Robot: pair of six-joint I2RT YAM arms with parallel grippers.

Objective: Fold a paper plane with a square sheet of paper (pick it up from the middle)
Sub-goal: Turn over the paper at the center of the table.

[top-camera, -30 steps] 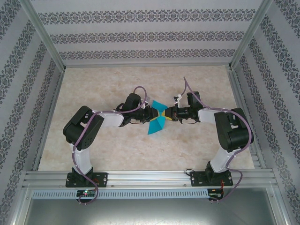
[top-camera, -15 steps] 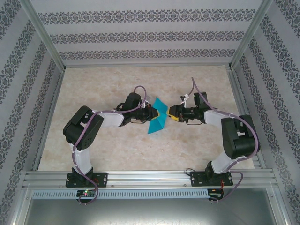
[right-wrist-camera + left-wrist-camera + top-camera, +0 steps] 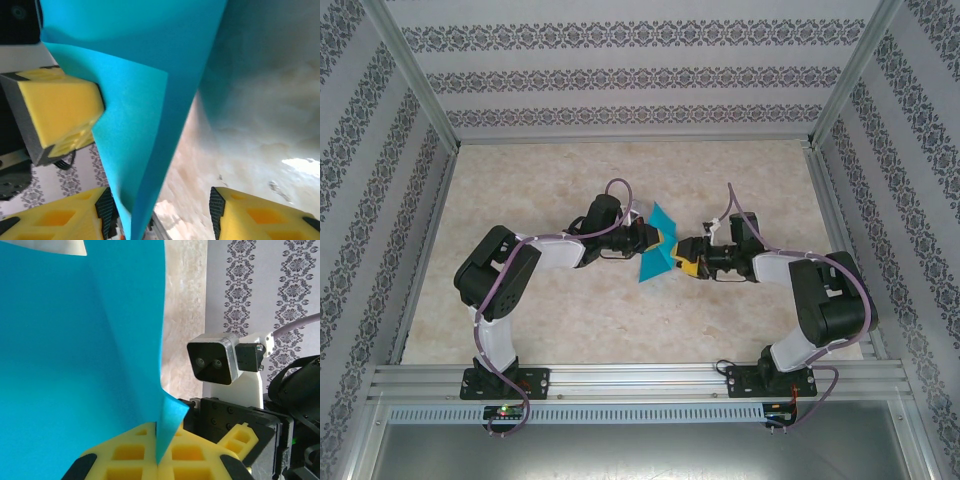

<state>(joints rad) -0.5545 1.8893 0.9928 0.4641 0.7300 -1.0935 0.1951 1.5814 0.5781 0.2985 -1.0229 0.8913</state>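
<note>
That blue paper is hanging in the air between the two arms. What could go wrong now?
The left gripper alone pinches the square sheet of paper, by a small bit of edge; it might slip or tear. The right gripper stands open, the paper's fold close to one finger; closing there could crease it crookedly.

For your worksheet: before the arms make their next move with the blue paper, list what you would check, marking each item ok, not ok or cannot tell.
1. Left gripper shut on the square sheet of paper: ok.
2. Right gripper open, jaws well apart: ok.
3. Paper's edge hangs between the right gripper's jaws, ready to be pinched: ok.
4. Paper's lower corner clear of the table: cannot tell.
5. Paper bent along a straight, centred crease: cannot tell.
</note>
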